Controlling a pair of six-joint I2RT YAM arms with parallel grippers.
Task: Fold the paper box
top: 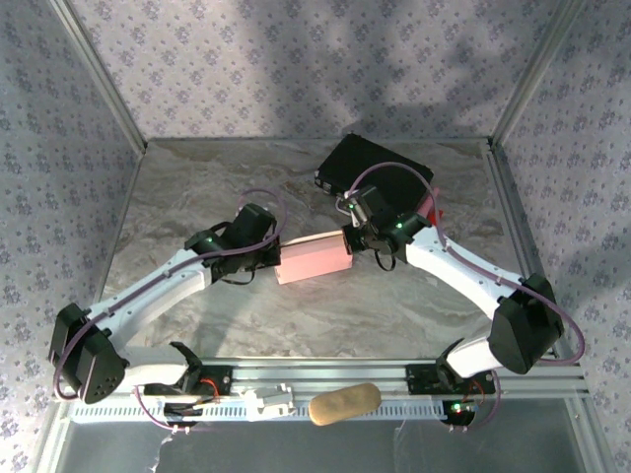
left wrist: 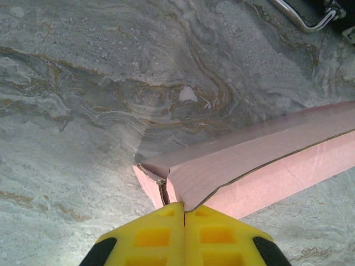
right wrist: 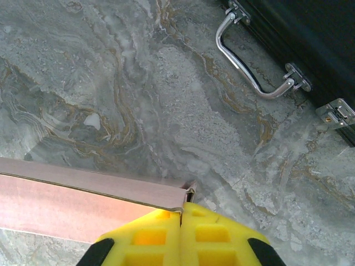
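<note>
Both pincers are closed tight; left pincer [left wrist: 184, 209] touches the left end of the paper box [top: 314, 258], right pincer [right wrist: 181, 213] its right end; I cannot tell whether either nips card; box lies mid-bench; black case [top: 373, 168], latched, far right; marbled bench [top: 197, 187] open leftward; patterned walls [top: 59, 148] around.

Pale pink across the paper box [top: 314, 258] at mid-table, a duskier rose on its shaded top face. Grey-green marble veining, streaked tan and white, over the table [top: 197, 197]. Bright yellow with black shoulders on the left tool [left wrist: 184, 213] and the right tool [right wrist: 181, 213]. Matte black on the case [top: 380, 168] near the far right corner, silver on its handle [right wrist: 249, 77] and latches [right wrist: 337, 113]. Small lilac floral print on the walls [top: 296, 59]. White arms [top: 158, 286], black joints [top: 523, 330], purple cables [top: 264, 193].
</note>
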